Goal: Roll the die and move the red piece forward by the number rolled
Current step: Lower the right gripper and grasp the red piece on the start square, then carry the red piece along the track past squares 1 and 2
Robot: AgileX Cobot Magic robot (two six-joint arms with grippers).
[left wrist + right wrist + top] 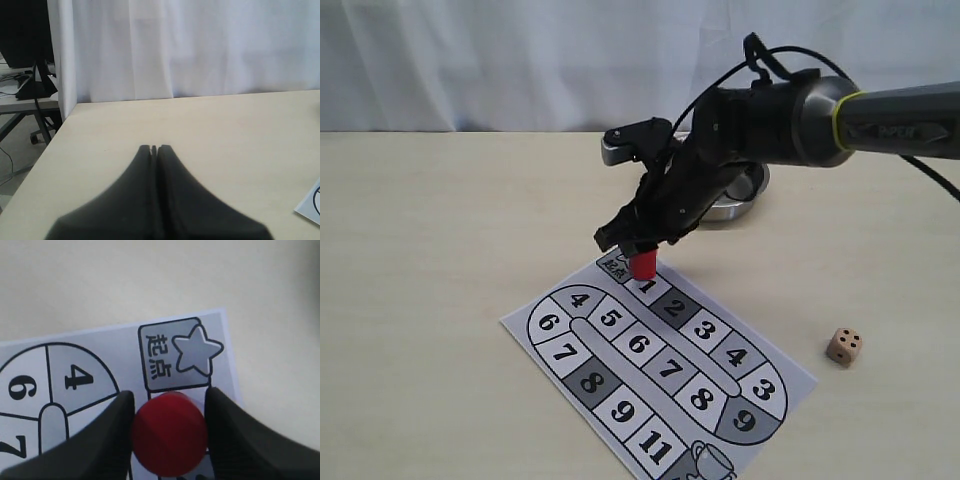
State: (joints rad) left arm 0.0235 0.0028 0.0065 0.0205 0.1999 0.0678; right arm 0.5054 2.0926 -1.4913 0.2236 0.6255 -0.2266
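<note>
The red piece point(643, 265) is a small red cylinder clamped between the two black fingers of my right gripper point(640, 252), which is shut on it. It hangs at the board's far end, over the square numbered 1, next to the star start square point(177, 355). Whether it touches the paper I cannot tell. In the right wrist view the red piece point(169, 435) fills the gap of the right gripper point(170, 395). The tan die point(844, 346) lies on the table to the right of the board, apart from both arms. My left gripper point(154, 148) is shut and empty above bare table.
The paper game board point(638, 345) with numbered squares lies at the front centre; its corner point(311, 205) shows in the left wrist view. A metal bowl point(738, 203) stands behind the right arm. A white curtain backs the table.
</note>
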